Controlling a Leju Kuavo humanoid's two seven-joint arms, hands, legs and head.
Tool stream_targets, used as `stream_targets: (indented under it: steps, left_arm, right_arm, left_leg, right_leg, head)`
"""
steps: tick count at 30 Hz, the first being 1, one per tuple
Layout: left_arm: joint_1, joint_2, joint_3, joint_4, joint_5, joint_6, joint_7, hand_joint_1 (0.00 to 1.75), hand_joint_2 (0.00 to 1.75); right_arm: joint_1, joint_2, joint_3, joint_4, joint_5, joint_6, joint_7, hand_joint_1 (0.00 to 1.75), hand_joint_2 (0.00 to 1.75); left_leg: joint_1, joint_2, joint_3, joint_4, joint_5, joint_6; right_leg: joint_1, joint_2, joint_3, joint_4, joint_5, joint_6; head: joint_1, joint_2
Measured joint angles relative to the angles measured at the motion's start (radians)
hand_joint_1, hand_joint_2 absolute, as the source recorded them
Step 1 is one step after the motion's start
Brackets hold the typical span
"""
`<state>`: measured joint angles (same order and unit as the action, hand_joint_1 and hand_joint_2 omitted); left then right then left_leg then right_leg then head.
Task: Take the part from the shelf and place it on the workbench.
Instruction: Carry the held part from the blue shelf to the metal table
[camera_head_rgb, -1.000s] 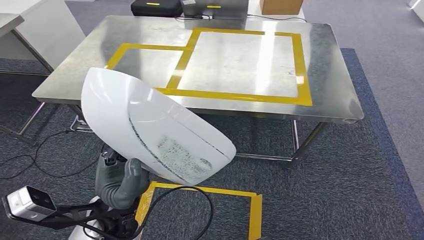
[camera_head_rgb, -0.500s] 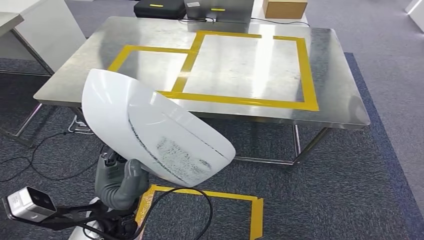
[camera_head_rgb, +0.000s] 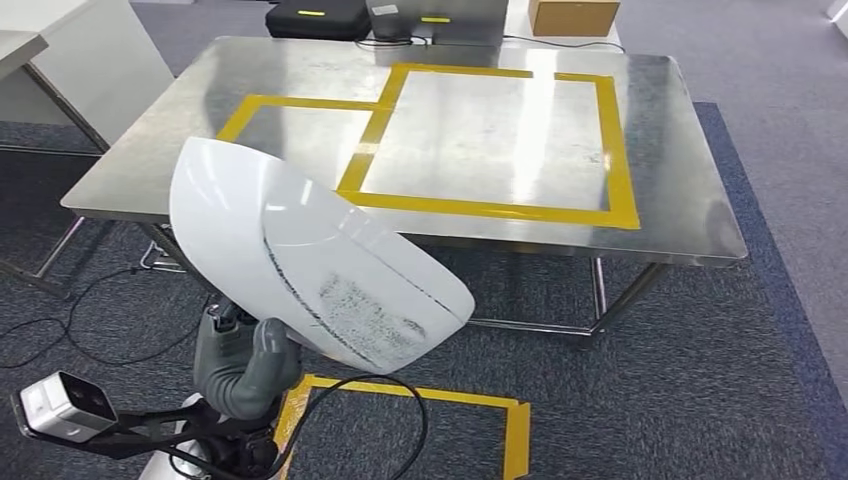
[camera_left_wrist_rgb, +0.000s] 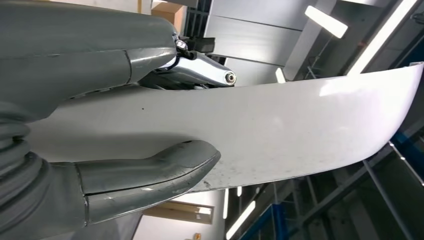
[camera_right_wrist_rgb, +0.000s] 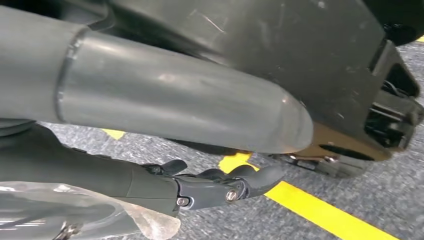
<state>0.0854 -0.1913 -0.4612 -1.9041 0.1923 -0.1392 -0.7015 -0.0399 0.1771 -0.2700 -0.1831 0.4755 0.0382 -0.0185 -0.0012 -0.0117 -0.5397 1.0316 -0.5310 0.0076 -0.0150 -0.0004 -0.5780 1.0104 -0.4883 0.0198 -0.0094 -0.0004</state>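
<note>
One white curved part (camera_head_rgb: 310, 265) is sitting lower left of the head view, held up off the floor by the left hand (camera_head_rgb: 243, 365), w/ its upper edge overlapping the near edge of the steel counter (camera_head_rgb: 680, 190) in the frame but not resting on it. In the left wrist view the thumb (camera_left_wrist_rgb: 150, 175) is pressing one face of the part (camera_left_wrist_rgb: 280, 135) and the fingers are wrapping the other side, so the grip is looking firm. The right hand (camera_right_wrist_rgb: 215, 187) is hanging low over grey carpet and yellow floor tape (camera_right_wrist_rgb: 320, 212), fingers curled in w/ nothing in them as far as I can tell.

Step in hand: the carry, pickup apparently done, placing not yet. Next move probably calls for closing on the counter, lifting the part over the near edge and lowering it inside the yellow-taped rectangle (camera_head_rgb: 490, 210) at upper centre, keeping it level so it isn't clipping the edge.
</note>
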Motion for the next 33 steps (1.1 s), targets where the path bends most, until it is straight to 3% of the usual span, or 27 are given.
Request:
stream_targets:
  steps: [2,4,5,6,7,9,10,11,14,16,19,20,21,22,23,25,27,30,31,33]
  left_arm:
    - [0.000,0.000,0.000,0.000,0.000,-0.001,0.000,1.75,1.75]
    - [0.000,0.001,0.000,0.000,0.000,-0.001,0.000,1.75,1.75]
    - [0.000,0.001,0.000,0.000,0.000,-0.001,0.000,1.75,1.75]
    - [0.000,0.001,0.000,0.000,0.000,-0.001,0.000,1.75,1.75]
    - [0.000,0.001,0.000,0.000,0.000,-0.001,0.000,1.75,1.75]
    - [0.000,0.001,0.000,0.000,0.000,-0.001,0.000,1.75,1.75]
    - [0.000,0.001,0.000,0.001,0.001,-0.001,0.000,1.75,1.75]
    - [0.000,0.001,0.000,0.001,0.001,-0.001,0.000,1.75,1.75]
    - [0.000,-0.001,0.000,0.002,0.001,-0.001,0.000,1.75,1.75]
    - [-0.001,-0.002,0.000,0.002,0.001,-0.001,0.000,1.75,1.75]
    - [-0.002,-0.003,0.000,0.002,0.000,-0.001,0.000,1.75,1.75]
    - [-0.002,-0.003,0.000,0.002,0.001,-0.001,0.000,1.75,1.75]
    - [-0.002,-0.003,0.000,0.002,0.001,-0.001,0.000,1.75,1.75]
    - [-0.002,-0.003,0.000,0.002,0.001,-0.002,0.000,1.75,1.75]
    - [-0.002,-0.003,0.000,0.002,0.001,-0.002,0.000,1.75,1.75]
    - [-0.003,-0.003,0.000,0.003,0.001,-0.005,0.000,1.75,1.75]
    - [-0.003,-0.003,0.000,0.003,0.001,-0.007,0.000,1.75,1.75]
    - [-0.004,-0.002,0.000,0.003,0.002,-0.009,0.000,1.75,1.75]
    - [-0.005,-0.002,0.000,0.003,0.002,-0.010,0.000,1.75,1.75]
    - [-0.005,-0.002,0.000,0.003,0.002,-0.010,0.000,1.75,1.75]
  right_arm:
    - [0.000,0.001,0.000,0.000,0.001,0.000,0.000,0.00,0.00]
    - [-0.001,0.001,0.000,0.000,0.001,0.000,0.000,0.00,0.00]
    - [0.000,0.001,-0.001,0.000,0.002,0.000,0.000,0.00,0.00]
    - [0.000,0.001,-0.001,0.000,0.002,0.000,0.000,0.00,0.00]
    - [0.000,0.001,-0.001,0.000,0.002,0.000,0.000,0.00,0.00]
    - [0.001,0.002,-0.001,0.000,0.002,0.001,0.000,0.00,0.00]
    - [0.000,0.002,-0.001,0.000,0.003,0.001,0.000,0.00,0.00]
    - [0.000,0.002,-0.001,0.000,0.003,0.001,0.000,0.00,0.00]
    - [-0.005,0.002,-0.001,0.000,0.005,0.001,0.001,0.00,0.00]
    - [-0.007,0.002,-0.001,0.000,0.007,0.001,0.001,0.00,0.00]
    - [-0.006,0.002,-0.001,0.000,0.008,0.001,0.002,0.00,0.00]
    - [-0.005,0.002,-0.001,0.000,0.008,0.001,0.002,0.00,0.00]
    - [-0.003,0.002,-0.001,0.000,0.009,0.001,0.002,0.00,0.00]
    - [-0.002,0.002,-0.001,0.000,0.010,0.001,0.002,0.00,0.00]
    - [-0.002,0.002,-0.001,0.000,0.011,0.001,0.003,0.00,0.00]
    - [-0.003,0.002,-0.001,0.000,0.013,0.002,0.003,0.00,0.00]
    - [-0.004,0.002,-0.001,0.000,0.016,0.002,0.003,0.00,0.00]
    - [-0.003,0.002,-0.001,0.000,0.018,0.002,0.003,0.00,0.00]
    - [-0.003,0.003,-0.001,0.000,0.018,0.003,0.003,0.00,0.00]
    - [-0.004,0.003,-0.001,0.000,0.018,0.003,0.003,0.00,0.00]
  left_leg:
    - [0.003,0.001,-0.038,0.087,-0.044,-0.010]
    - [0.007,0.001,-0.109,0.219,-0.092,-0.018]
    - [0.008,0.002,-0.135,0.260,-0.097,-0.020]
    - [0.009,0.002,-0.145,0.266,-0.081,-0.020]
    - [0.010,0.002,-0.136,0.233,-0.047,-0.019]
    - [0.010,0.003,-0.089,0.108,0.032,-0.014]
    - [0.009,0.004,-0.066,0.051,0.052,-0.010]
    - [0.007,0.005,-0.053,0.018,0.058,-0.006]
    - [0.006,0.003,-0.046,-0.002,0.050,0.008]
    - [0.010,0.004,-0.038,-0.011,0.050,0.019]
    - [0.009,0.006,-0.033,-0.014,0.045,0.031]
    - [0.008,0.005,-0.031,-0.014,0.043,0.033]
    - [0.007,0.004,-0.028,-0.014,0.040,0.035]
    - [0.007,0.003,-0.023,-0.014,0.037,0.034]
    - [0.007,0.002,-0.017,-0.014,0.032,0.033]
    - [0.005,0.001,-0.006,-0.013,0.022,0.026]
    - [0.002,0.001,-0.003,-0.013,0.017,0.017]
    - [0.001,0.002,0.001,-0.011,0.008,0.003]
    - [0.001,0.003,-0.006,0.009,-0.005,-0.003]
    - [0.004,0.004,-0.053,0.113,-0.055,-0.013]
  right_leg:
    - [-0.004,-0.003,0.011,-0.005,-0.004,-0.010]
    - [-0.004,-0.004,0.018,-0.005,-0.011,-0.017]
    - [-0.004,-0.004,0.022,-0.005,-0.014,-0.017]
    - [-0.004,-0.003,0.027,-0.005,-0.018,-0.017]
    - [-0.004,-0.002,0.034,-0.005,-0.022,-0.015]
    - [-0.003,-0.001,0.045,-0.005,-0.032,-0.009]
    - [-0.001,0.000,0.049,-0.004,-0.036,-0.004]
    - [0.000,-0.001,0.050,-0.005,-0.039,0.002]
    - [0.001,-0.003,0.051,-0.010,-0.043,0.020]
    - [0.000,-0.002,0.035,0.023,-0.065,0.029]
    - [0.000,-0.001,-0.067,0.207,-0.137,0.035]
    - [0.000,-0.001,-0.101,0.259,-0.146,0.036]
    - [0.000,-0.001,-0.121,0.278,-0.136,0.036]
    - [0.000,-0.001,-0.120,0.255,-0.105,0.034]
    - [0.000,-0.001,-0.100,0.197,-0.061,0.032]
    - [0.002,-0.001,-0.042,0.067,-0.001,0.024]
    - [0.006,0.000,-0.011,0.010,0.005,0.016]
    - [0.002,0.000,-0.001,0.000,0.000,0.002]
    - [0.000,-0.001,0.004,-0.005,0.000,-0.004]
    - [-0.003,-0.003,0.015,-0.009,-0.004,-0.013]
  head:
    - [-0.003,0.000]
    - [-0.004,0.000]
    - [-0.004,0.000]
    - [-0.004,0.000]
    - [-0.004,0.000]
    - [-0.004,0.000]
    - [-0.004,0.000]
    - [-0.003,0.000]
    - [0.000,0.000]
    - [0.005,0.000]
    - [0.011,0.000]
    - [0.011,0.000]
    - [0.011,0.000]
    - [0.011,0.000]
    - [0.011,0.000]
    - [0.011,0.000]
    - [0.009,0.000]
    - [0.005,0.000]
    - [0.003,0.000]
    - [-0.001,0.000]
